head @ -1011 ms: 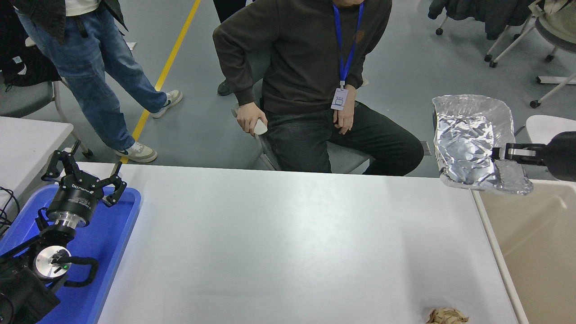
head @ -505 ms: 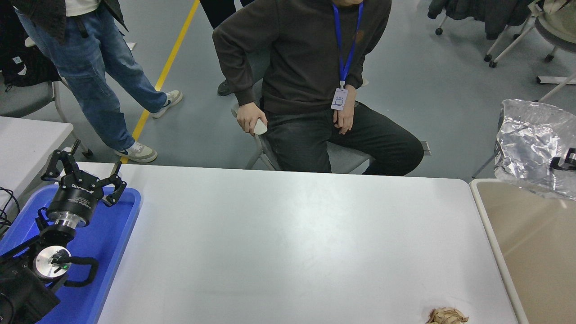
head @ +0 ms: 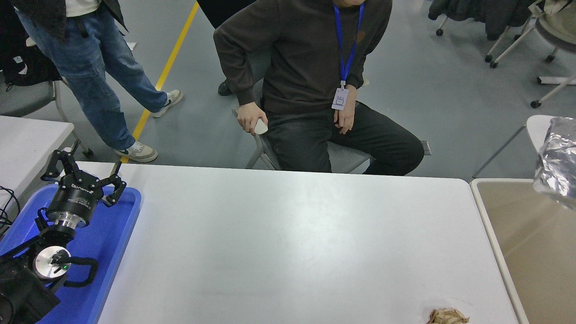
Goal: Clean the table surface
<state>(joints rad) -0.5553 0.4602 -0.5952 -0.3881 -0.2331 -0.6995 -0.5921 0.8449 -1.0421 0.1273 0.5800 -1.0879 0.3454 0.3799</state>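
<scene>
The white table surface (head: 288, 243) fills the middle of the head view. A crumpled brown paper ball (head: 447, 316) lies on it near the front right edge. At the right edge a crinkled sheet of silver foil (head: 557, 165) hangs above the beige bin (head: 535, 252); whatever holds it is past the frame edge. My right gripper is out of view. My left gripper (head: 83, 173) is parked at the lower left above the blue tray (head: 112, 243), its fingers spread open and holding nothing.
A person in a dark sweater sits on a chair (head: 315, 112) at the table's far side. Another person in jeans (head: 99, 76) stands at the upper left. A second white table (head: 27, 139) is at the left, rolling chairs (head: 517, 31) at the upper right.
The foil sheet has moved right, from the table's far right corner out over the bin, now mostly past the frame edge. The right gripper holding it has left the view. The left arm stayed still.
</scene>
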